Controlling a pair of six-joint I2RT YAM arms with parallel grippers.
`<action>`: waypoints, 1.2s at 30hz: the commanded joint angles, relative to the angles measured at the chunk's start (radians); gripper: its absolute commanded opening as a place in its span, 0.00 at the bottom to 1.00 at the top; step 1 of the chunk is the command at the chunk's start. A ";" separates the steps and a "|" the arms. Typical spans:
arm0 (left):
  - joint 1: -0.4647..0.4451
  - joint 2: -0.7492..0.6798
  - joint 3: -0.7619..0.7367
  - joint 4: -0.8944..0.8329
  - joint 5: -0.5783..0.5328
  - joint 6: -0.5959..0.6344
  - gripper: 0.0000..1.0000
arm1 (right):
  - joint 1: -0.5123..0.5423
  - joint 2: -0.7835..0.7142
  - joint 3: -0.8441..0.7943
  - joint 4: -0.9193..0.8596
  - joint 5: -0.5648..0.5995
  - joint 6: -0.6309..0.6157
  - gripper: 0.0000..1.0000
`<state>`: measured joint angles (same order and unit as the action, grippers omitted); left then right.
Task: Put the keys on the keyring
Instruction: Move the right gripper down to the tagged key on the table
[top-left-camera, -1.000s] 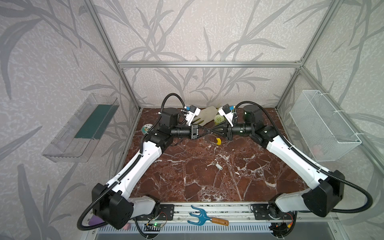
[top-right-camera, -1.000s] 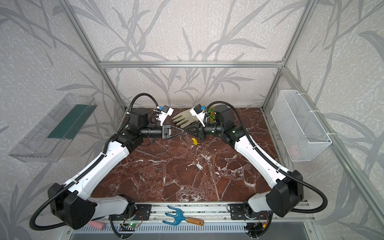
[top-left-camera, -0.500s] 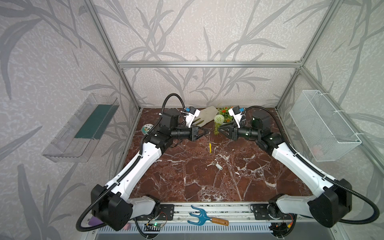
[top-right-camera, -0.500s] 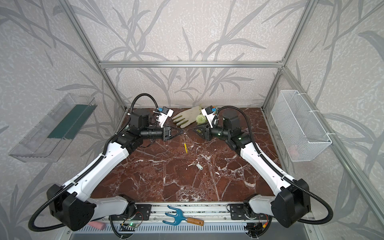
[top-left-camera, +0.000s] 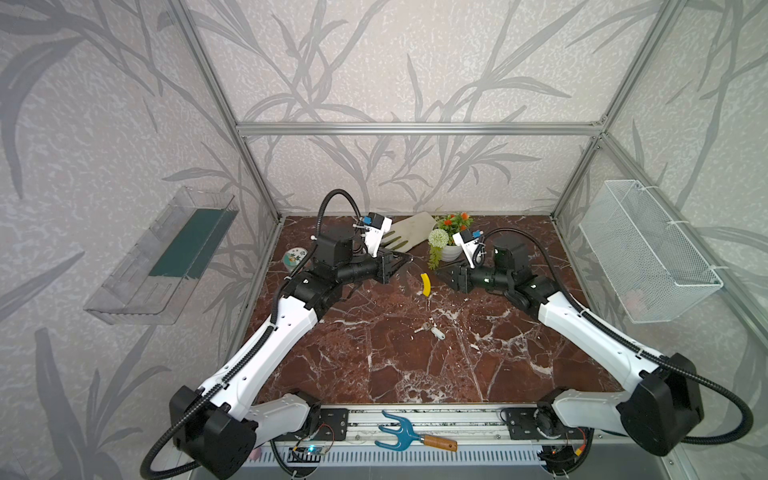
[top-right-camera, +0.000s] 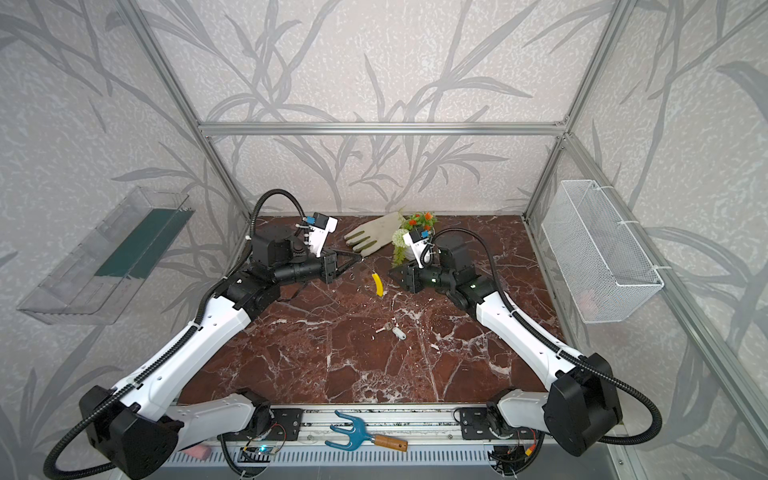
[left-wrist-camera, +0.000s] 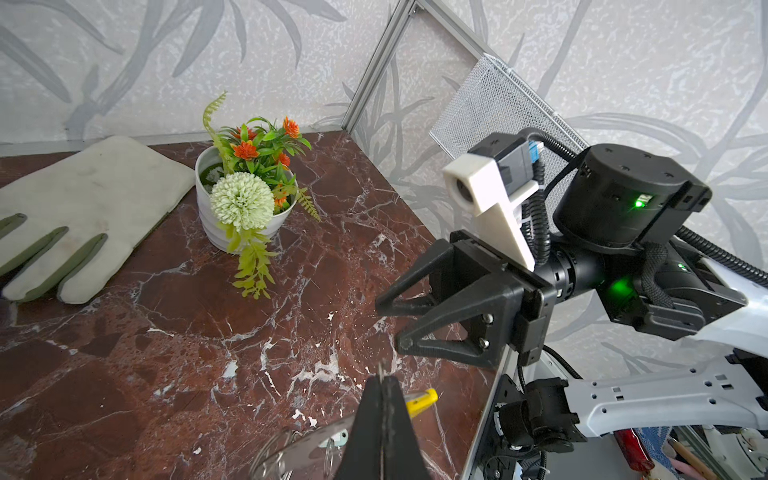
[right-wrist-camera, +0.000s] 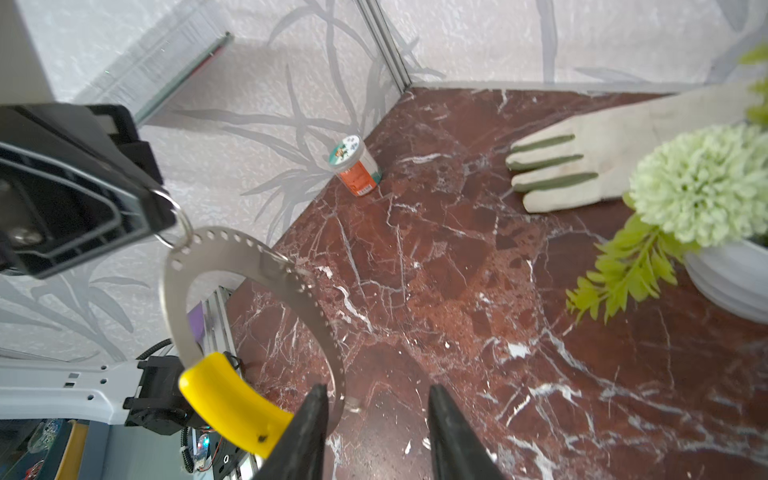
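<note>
Left arm: stretched from the near-left base toward far centre, wrist level and pointing right. At its tip, the left gripper (top-left-camera: 406, 261) clamped fully together on a small wire ring. Hanging from that ring, clear of the table, the keyring (right-wrist-camera: 249, 259): a large flat grey perforated metal hoop with a yellow sleeve (top-left-camera: 424, 284) on its lower arc.

Right arm: mirrored from the near-right base, wrist level and pointing left, facing the other arm. At its tip, the right gripper (top-left-camera: 439, 270) partly open, fingers (right-wrist-camera: 446, 419) apart, nothing between them. Just right of the yellow sleeve and apart from it in both top views; contact unclear in the right wrist view.

Flat on the red-brown marble table (top-left-camera: 374, 374), around centre, the keys (top-left-camera: 430, 331): small silvery metal with a white oblong tag. Nearer than both grippers, well apart from the keyring.

Containers:
- White wire-mesh basket (top-left-camera: 648, 249) on the right wall: something pinkish at its near end, too blurred to name.
- Clear plastic tray (top-left-camera: 133, 291) on the left wall: dark green sheet (top-left-camera: 187, 245) lying in it.
- White round pot (left-wrist-camera: 216, 226) at far centre: artificial orange and pale green flowers (left-wrist-camera: 243, 199) in it.
- Small round tub (right-wrist-camera: 357, 170), patterned lid and orange label, at the far-left table edge: lid on, contents hidden.

Pale fabric glove (top-left-camera: 411, 228) with green fingers flat between tub and pot.
</note>
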<state>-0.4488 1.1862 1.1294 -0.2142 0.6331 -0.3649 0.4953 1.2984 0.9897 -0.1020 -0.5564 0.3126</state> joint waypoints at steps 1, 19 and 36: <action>-0.004 -0.044 -0.006 0.016 -0.027 0.024 0.00 | 0.015 0.033 -0.038 -0.129 0.068 -0.019 0.42; -0.004 -0.134 -0.042 -0.067 -0.069 0.036 0.00 | 0.161 0.347 -0.033 -0.235 0.197 -0.030 0.35; -0.003 -0.155 -0.046 -0.103 -0.069 0.041 0.00 | 0.160 0.533 0.069 -0.275 0.199 -0.022 0.22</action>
<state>-0.4500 1.0500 1.0855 -0.3199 0.5682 -0.3424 0.6544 1.8126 1.0370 -0.3473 -0.3470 0.2878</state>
